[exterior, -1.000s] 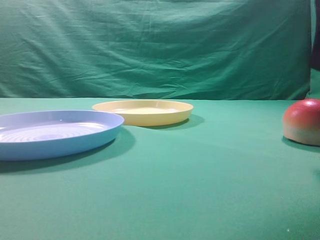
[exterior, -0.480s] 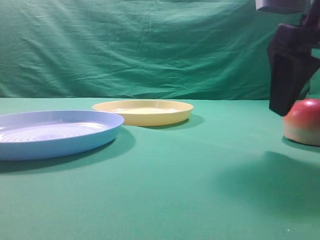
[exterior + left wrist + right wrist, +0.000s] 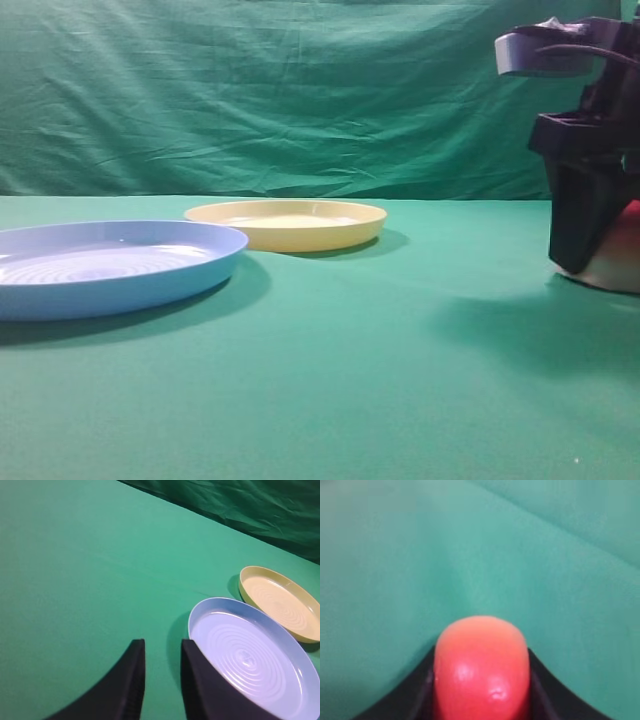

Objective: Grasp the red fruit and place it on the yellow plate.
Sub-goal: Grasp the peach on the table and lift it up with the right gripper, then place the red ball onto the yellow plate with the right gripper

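Green cloth covers the table [image 3: 330, 380], with a wrinkled green backdrop [image 3: 300, 90] behind. Two plates: one light-blue plate [image 3: 110, 268] lower left, one yellow plate [image 3: 286, 224] mid-frame. One red fruit [image 3: 481, 672] at the right edge, sitting between the right gripper's [image 3: 480, 680] fingers, which press its sides. The left gripper [image 3: 161, 680] is narrow, holding nothing.
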